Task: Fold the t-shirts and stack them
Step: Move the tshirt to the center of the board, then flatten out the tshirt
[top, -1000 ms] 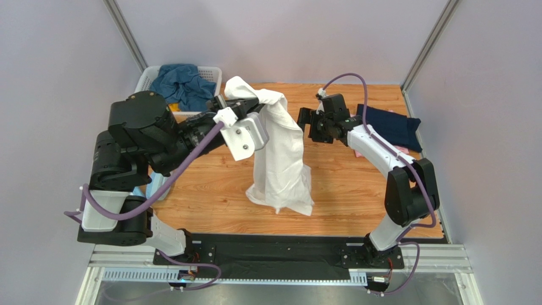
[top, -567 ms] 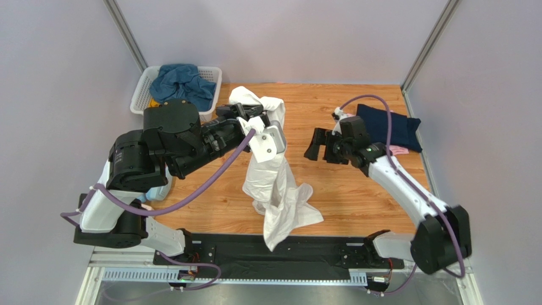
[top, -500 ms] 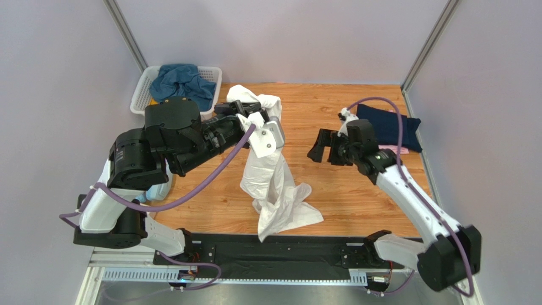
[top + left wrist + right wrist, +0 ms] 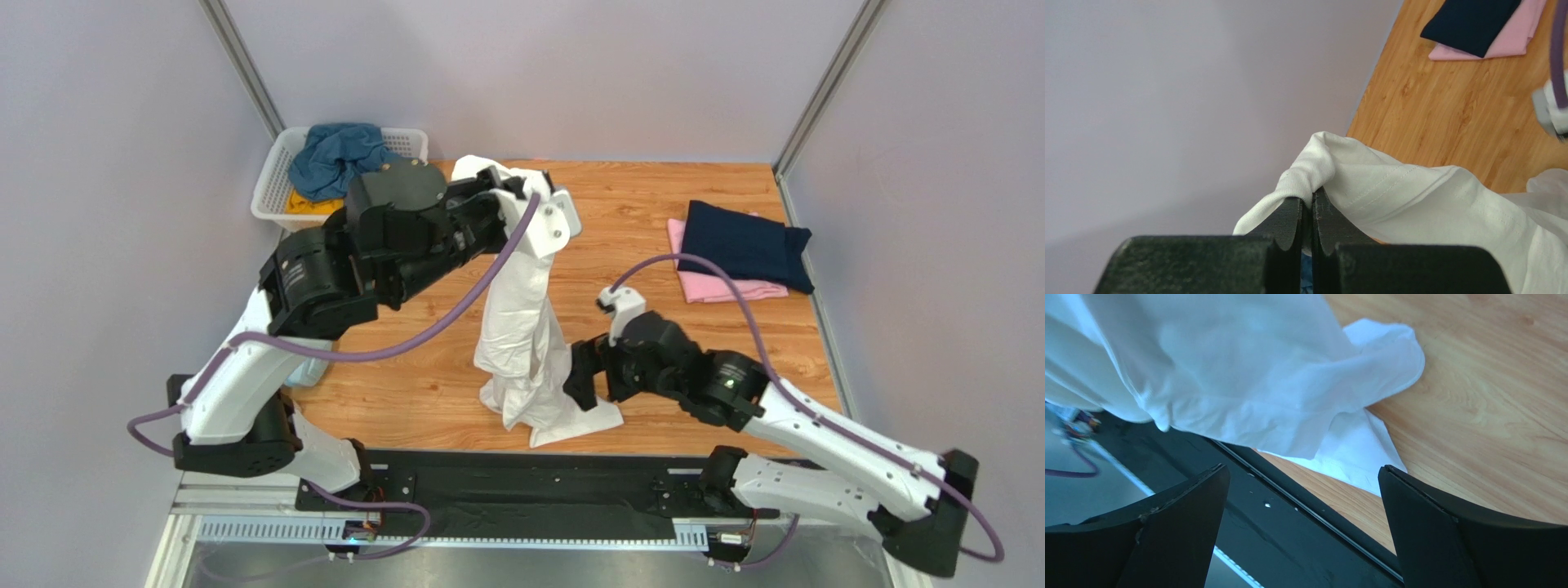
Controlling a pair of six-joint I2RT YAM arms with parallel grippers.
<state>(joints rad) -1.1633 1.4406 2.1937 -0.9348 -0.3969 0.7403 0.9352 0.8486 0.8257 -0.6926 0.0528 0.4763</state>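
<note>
Left gripper (image 4: 1310,201) clamped shut on large white cloth t-shirt (image 4: 521,319), which hangs lengthwise downward. Right gripper (image 4: 579,371), jaws fully spread and empty, sits beside the shirt's lower hem.

Bright even light; wrist close-ups perhaps slightly soft

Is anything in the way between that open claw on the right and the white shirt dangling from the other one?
Nothing visible does. The right gripper, jaws open, faces the low end of the white t-shirt across bare table; the left gripper pinches its top.
</note>
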